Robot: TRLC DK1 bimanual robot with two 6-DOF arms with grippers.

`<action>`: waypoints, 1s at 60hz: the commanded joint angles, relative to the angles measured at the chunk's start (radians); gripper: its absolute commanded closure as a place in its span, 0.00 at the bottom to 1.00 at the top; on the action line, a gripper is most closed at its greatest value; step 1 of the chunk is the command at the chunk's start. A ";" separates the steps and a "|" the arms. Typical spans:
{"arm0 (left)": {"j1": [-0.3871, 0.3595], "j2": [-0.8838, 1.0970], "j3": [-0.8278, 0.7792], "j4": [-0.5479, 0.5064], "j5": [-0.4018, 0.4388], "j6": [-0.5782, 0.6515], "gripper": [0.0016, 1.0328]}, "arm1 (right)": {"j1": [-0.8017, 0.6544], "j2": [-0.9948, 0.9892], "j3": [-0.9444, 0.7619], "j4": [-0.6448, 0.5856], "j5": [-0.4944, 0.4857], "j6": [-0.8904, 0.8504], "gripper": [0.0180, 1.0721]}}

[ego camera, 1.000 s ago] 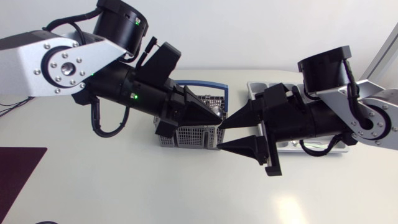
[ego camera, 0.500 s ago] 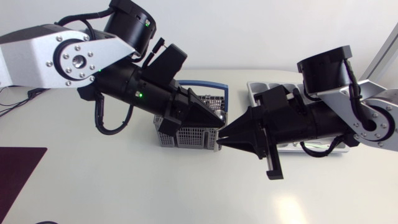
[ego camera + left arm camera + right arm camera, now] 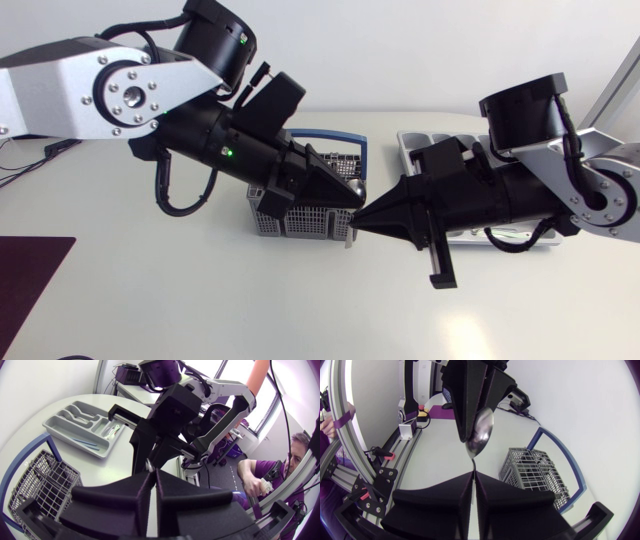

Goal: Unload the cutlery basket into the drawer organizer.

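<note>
A metal spoon [image 3: 480, 435] hangs in the air between my two grippers above the right end of the wire cutlery basket [image 3: 300, 218]. My left gripper [image 3: 354, 203] is shut on the spoon's bowl end. Tip to tip with it, my right gripper [image 3: 363, 222] is shut on the thin handle, which runs into my right gripper [image 3: 473, 474] in its own wrist view. From the left wrist, only a silver bit of the spoon [image 3: 149, 465] shows at my left gripper [image 3: 152, 472]. The grey drawer organizer [image 3: 412, 140] lies behind my right arm, mostly hidden.
The basket [image 3: 535, 471] stands on the white table. In the left wrist view the organizer [image 3: 60, 427] has a few pieces of cutlery [image 3: 111, 430] in its compartments. A dark purple mat [image 3: 30, 270] lies at the table's front left.
My right gripper's fingers, wide apart a second ago, have come together on the spoon's handle. My left arm has shifted slightly, its gripper staying shut.
</note>
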 commanded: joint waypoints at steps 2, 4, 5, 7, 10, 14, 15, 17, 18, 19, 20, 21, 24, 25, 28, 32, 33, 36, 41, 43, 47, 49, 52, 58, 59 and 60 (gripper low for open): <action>0.005 0.028 0.046 0.016 0.008 0.024 0.95 | 0.008 0.009 -0.019 -0.037 -0.018 -0.030 0.95; 0.008 0.028 0.046 0.016 0.008 0.024 0.95 | 0.008 0.009 -0.019 -0.040 -0.018 -0.032 0.95; 0.010 0.028 0.047 0.016 0.008 0.023 0.95 | 0.008 0.009 -0.019 -0.043 -0.018 -0.033 0.95; 0.013 0.029 0.049 0.019 0.008 0.021 0.87 | 0.008 0.010 -0.019 -0.044 -0.018 -0.033 0.95; 0.016 0.032 0.055 0.020 0.008 0.017 0.72 | 0.008 0.013 -0.021 -0.046 -0.018 -0.035 0.95; 0.021 0.032 0.059 0.028 0.008 0.015 0.48 | 0.008 0.016 -0.023 -0.049 -0.018 -0.038 0.95; 0.021 0.032 0.059 0.030 0.008 0.015 0.40 | 0.008 0.018 -0.023 -0.054 -0.018 -0.040 0.95; 0.021 0.032 0.061 0.034 0.008 0.015 0.26 | 0.008 0.021 -0.024 -0.063 -0.018 -0.050 0.95; 0.021 0.031 0.062 0.034 0.008 0.015 0.20 | 0.007 0.023 -0.024 -0.064 -0.018 -0.052 0.95; 0.022 0.031 0.062 0.036 0.008 0.014 0.16 | 0.005 0.023 -0.026 -0.069 -0.018 -0.056 0.95; 0.022 0.031 0.064 0.037 0.008 0.012 0.12 | 0.004 0.023 -0.027 -0.070 -0.018 -0.059 0.95; 0.024 0.029 0.067 0.040 0.006 0.007 0.08 | 0.002 0.023 -0.029 -0.070 -0.018 -0.059 0.95; 0.033 0.029 0.070 0.045 0.005 -0.003 0.04 | -0.004 0.023 -0.033 -0.073 -0.015 -0.064 0.95; 0.036 0.029 0.072 0.046 0.005 -0.008 0.04 | -0.008 0.023 -0.033 -0.077 -0.013 -0.067 0.95; 0.042 0.029 0.073 0.053 -0.007 -0.017 0.04 | -0.024 0.023 -0.036 -0.093 -0.007 -0.090 0.95; 0.051 0.029 0.070 0.080 -0.030 -0.048 0.04 | -0.054 0.023 -0.039 -0.112 0.002 -0.115 0.95; 0.055 0.029 0.070 0.085 -0.036 -0.059 0.04 | -0.064 0.023 -0.039 -0.116 0.005 -0.124 0.95; 0.070 0.034 0.075 0.097 -0.066 -0.088 0.04 | -0.097 0.020 -0.042 -0.133 0.017 -0.150 0.95; 0.085 0.037 0.076 0.100 -0.112 -0.103 0.04 | -0.173 0.004 -0.056 -0.144 0.065 -0.193 0.95; 0.091 0.038 0.078 0.100 -0.132 -0.112 0.04 | -0.206 0.000 -0.062 -0.144 0.082 -0.208 0.95; 0.096 0.040 0.076 0.100 -0.176 -0.118 0.04 | -0.272 -0.014 -0.076 -0.153 0.119 -0.259 0.95; 0.094 0.040 0.075 0.100 -0.216 -0.120 0.04 | -0.314 -0.017 -0.079 -0.159 0.129 -0.280 0.95; 0.099 0.038 0.073 0.099 -0.231 -0.121 0.04 | -0.363 -0.017 -0.084 -0.167 0.154 -0.326 0.95; 0.104 0.038 0.075 0.083 -0.274 -0.126 0.04 | -0.466 0.001 -0.092 -0.169 0.192 -0.406 0.95; 0.104 0.040 0.075 0.080 -0.277 -0.126 0.04 | -0.482 0.003 -0.093 -0.169 0.200 -0.420 0.95; 0.104 0.041 0.075 0.076 -0.288 -0.126 0.04 | -0.501 0.006 -0.095 -0.166 0.208 -0.434 0.95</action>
